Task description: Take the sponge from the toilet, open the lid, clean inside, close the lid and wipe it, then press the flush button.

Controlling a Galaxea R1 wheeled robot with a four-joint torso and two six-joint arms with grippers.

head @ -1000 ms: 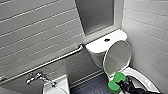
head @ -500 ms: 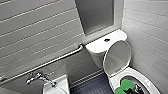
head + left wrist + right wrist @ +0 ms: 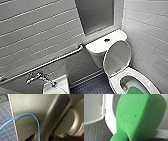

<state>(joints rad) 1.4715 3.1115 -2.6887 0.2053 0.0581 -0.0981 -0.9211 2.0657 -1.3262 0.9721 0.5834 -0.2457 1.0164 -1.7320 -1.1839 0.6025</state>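
The white toilet (image 3: 100,46) stands in the right corner, its lid (image 3: 117,56) raised and leaning back against the tank. On the tank top sits the dark round flush button (image 3: 106,40). The green sponge (image 3: 135,90) is held over the bowl, above the white rim (image 3: 141,75), at the picture's lower edge. In the right wrist view the sponge (image 3: 137,116) looms large and close, squeezed narrow at one end where my right gripper is shut on it, with the toilet's white edge behind it. The left wrist view looks along my own dark body and a blue cable (image 3: 37,122).
A metal grab bar (image 3: 50,62) slants along the grey tiled wall on the left. Below it are a tap (image 3: 37,77) and a white basin (image 3: 60,86). Dark blue floor tiles (image 3: 95,86) lie between basin and toilet. A white tiled wall (image 3: 150,30) stands close on the right.
The sponge and the dark gripper holding it have slid across the bowl toward the picture's lower edge. The lid stays raised.
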